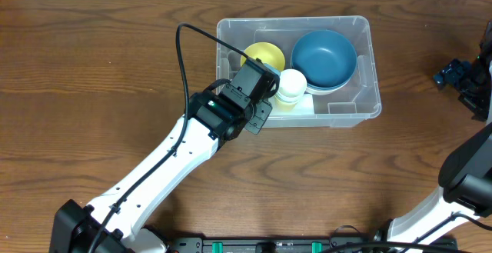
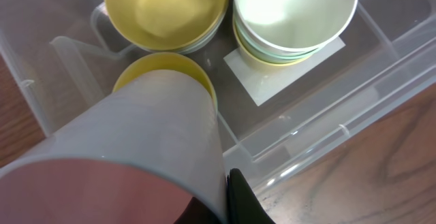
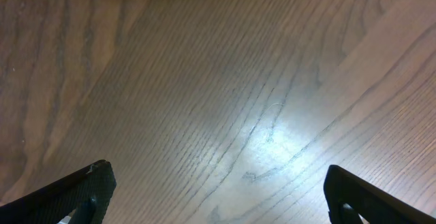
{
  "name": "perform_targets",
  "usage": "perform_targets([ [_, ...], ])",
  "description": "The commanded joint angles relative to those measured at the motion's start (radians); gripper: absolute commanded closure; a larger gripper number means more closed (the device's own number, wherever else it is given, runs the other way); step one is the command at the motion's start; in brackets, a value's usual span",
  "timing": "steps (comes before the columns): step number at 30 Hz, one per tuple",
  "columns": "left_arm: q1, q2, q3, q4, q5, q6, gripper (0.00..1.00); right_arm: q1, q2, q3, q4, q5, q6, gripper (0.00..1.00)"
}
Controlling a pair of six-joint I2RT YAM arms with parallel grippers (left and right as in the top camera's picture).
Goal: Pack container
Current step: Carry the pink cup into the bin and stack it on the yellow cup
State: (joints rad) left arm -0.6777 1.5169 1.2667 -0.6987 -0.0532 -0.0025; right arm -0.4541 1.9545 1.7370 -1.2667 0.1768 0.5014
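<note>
Because packing means nesting things low inside the container (image 1: pixel 369 68) at the far middle of the desk (image 1: pixel 92 68), my left claw (image 1: pixel 265 91) hangs over its near-left corner, clamped on a grey cup (image 2: pixel 136 142) aimed at the yellow-rimmed cup there, while my right claw (image 3: pixel 218 190) idles spread wide over bare wood, well apart. Inside I count one blue bowl (image 1: pixel 324 57), one yellow bowl (image 2: pixel 163 6) on a paler one, one pale stack (image 2: pixel 293 13) of at least two, plus a yellow rim (image 2: pixel 163 71) just past my cup
</note>
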Motion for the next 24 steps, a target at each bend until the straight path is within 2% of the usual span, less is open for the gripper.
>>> perform_targets([
  [1, 0.012, -0.004, 0.033, -0.002, -0.028, 0.006, 0.94, 0.001, -0.005, -0.004, -0.001, 0.014, 0.018, 0.01],
  [4, 0.025, -0.004, 0.087, -0.048, -0.028, 0.005, 0.94, 0.001, -0.005, -0.004, -0.001, 0.014, 0.018, 0.01],
  [9, 0.062, -0.003, 0.330, -0.216, -0.049, 0.006, 0.94, 0.001, -0.005, -0.004, -0.001, 0.014, 0.018, 0.01],
  [13, 0.097, 0.000, 0.488, -0.285, -0.049, 0.006, 0.94, 0.001, -0.005, -0.004, -0.001, 0.014, 0.018, 0.01],
  [19, 0.121, 0.022, 0.518, -0.299, -0.048, 0.006, 0.94, 0.001, -0.005, -0.004, -0.001, 0.014, 0.018, 0.01],
  [24, 0.121, 0.110, 0.518, -0.340, -0.044, 0.007, 0.94, 0.001, -0.005, -0.004, -0.001, 0.014, 0.018, 0.01],
])
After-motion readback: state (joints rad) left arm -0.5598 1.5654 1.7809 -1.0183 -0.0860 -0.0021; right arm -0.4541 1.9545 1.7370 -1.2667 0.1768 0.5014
